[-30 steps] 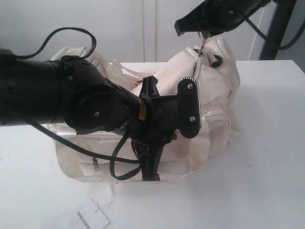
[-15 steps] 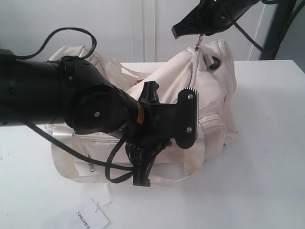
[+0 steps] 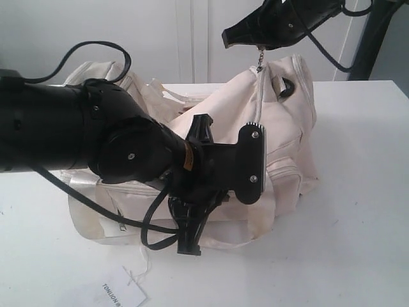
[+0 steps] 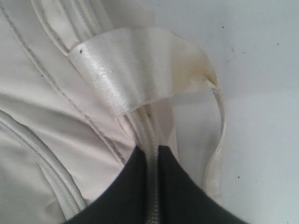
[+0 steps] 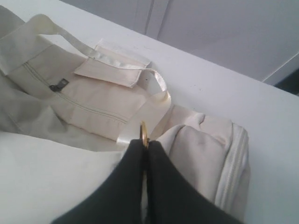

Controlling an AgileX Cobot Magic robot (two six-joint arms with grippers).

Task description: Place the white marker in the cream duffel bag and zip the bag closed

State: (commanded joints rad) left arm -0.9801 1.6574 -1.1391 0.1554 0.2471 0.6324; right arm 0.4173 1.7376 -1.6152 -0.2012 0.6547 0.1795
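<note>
The white marker shows in none of my views. I judge it is already inside the cream duffel bag [image 3: 291, 128], because both my grippers are on the zipper and neither is on a pen. The bag lies on the white table [image 3: 358, 224], and its right end is drawn up into a peak.

My right gripper [image 5: 145, 142] has its fingers pressed together on the gold ring pull [image 5: 144, 129]. In the exterior view a short chain [image 3: 260, 59] hangs taut from it down to the bag's top seam. My left gripper [image 4: 149, 150] is up at the bag's top seam. It pinches the zipper seam, with the strip of teeth running up between the two fingers. Just beyond them a shiny strap handle [image 4: 140, 65] loops across the fabric. A white paper hang tag [image 3: 123, 295] lies on the table near the front edge, apart from the bag.

So the step in hand is the closing. I cannot read how much of the zipper is left open from here, as my left arm covers the middle of the bag.

The next move calls for my right gripper to draw the pull along the curve of the teeth. Pulling straight up would only hoist the soft bag. My left pinch should anchor the seam so the fabric stays taut and does not bunch ahead of the slider.
</note>
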